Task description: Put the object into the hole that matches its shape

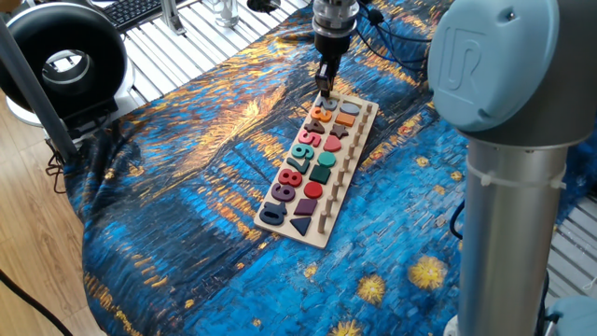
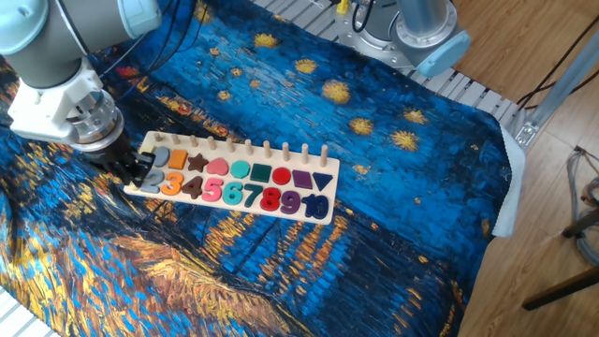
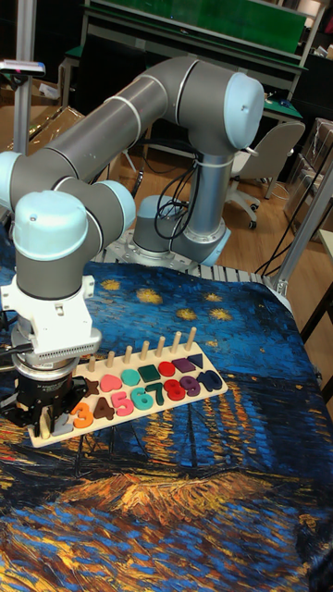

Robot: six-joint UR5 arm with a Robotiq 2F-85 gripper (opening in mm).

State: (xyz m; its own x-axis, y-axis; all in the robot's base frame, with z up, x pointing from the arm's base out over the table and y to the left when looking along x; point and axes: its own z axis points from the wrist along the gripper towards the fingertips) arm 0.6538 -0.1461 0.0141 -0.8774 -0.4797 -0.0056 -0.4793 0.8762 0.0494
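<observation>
Wooden board (image 2: 234, 183) end under tool (image 2: 134, 168); hole, object hidden; tool's finger spacing unreadable.

The piece (image 3: 44, 424), a tiny cream-yellow sliver, is showing between the two dark fingers of the gripper (image 3: 43, 427) in the tall fixed view, standing roughly upright at the end of the board (image 2: 245, 168) that is farthest from the 0. The board is lying flat on the starry blue cloth, long and pale, its coloured numbers and shapes sitting in their recesses. The hole (image 2: 143, 175) is lying at that same end of the number column (mostly hidden under the fingers in both fixed views), so whether the piece is touching its bottom cannot be told.
</observation>
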